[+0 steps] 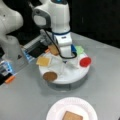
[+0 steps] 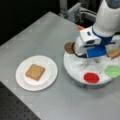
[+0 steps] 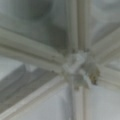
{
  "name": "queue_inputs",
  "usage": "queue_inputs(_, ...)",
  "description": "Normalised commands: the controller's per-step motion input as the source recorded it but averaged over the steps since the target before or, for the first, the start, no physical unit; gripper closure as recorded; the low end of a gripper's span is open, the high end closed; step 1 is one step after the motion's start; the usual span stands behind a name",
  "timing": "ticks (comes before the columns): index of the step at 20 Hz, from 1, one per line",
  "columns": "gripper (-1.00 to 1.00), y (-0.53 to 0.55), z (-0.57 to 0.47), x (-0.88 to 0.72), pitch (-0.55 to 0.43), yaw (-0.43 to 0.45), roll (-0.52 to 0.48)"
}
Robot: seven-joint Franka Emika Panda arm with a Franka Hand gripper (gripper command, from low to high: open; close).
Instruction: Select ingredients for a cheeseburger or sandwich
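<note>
End effector (image 2: 93,58): low over the middle of the white divided tray (image 2: 75,68), hanging from the wrist above; its fingers are lost behind the blue-and-white hand body in both front views, so I cannot tell whether it is open, closed or gripping anything.
Wrist view: filled by the tray's hub (image 3: 78,66), where the white divider ribs meet; no ingredient shows, and no fingertip either. Judged: the camera sits close above the tray centre, not over a compartment.
Paper plate (image 2: 23,82): on the worktop (image 2: 50,32), well apart from the tray; one tan bread square (image 2: 35,72) lies flat at its middle, alone. Judged: this is the base of the sandwich, with nothing stacked on it yet.
Ingredients in tray: one piece per compartment around the rim, presumably so each can be picked singly. Red disc (image 2: 91,77) and green lettuce (image 2: 113,71) towards a front view's bottom right; brown patty (image 1: 50,76) and yellow cheese square (image 1: 44,61) on a front view's left.
Second bread square (image 1: 53,49): partly covered by the arm; whether it lies flat or leans on a rib is unclear.
Cut off: the plate's lower edge in a front view (image 1: 72,117); the lettuce runs past the right edge.
</note>
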Motion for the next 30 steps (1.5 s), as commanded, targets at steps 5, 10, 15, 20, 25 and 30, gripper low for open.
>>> queue_inputs(5,-1.00,0.02,0.31,-0.01,0.052,-0.319,-0.090)
queue_inputs(10,-1.00,0.09,0.35,0.12,0.213,-0.570,0.037)
queue_inputs(15,-1.00,0.13,0.35,0.30,0.195,-0.673,0.240)
queue_inputs(20,-1.00,0.05,0.20,0.32,-0.041,-0.508,0.186)
queue_inputs(25,-1.00,-0.04,0.15,0.16,0.020,-0.310,0.137)
queue_inputs(30,-1.00,-0.19,0.12,0.08,0.059,-0.310,0.133)
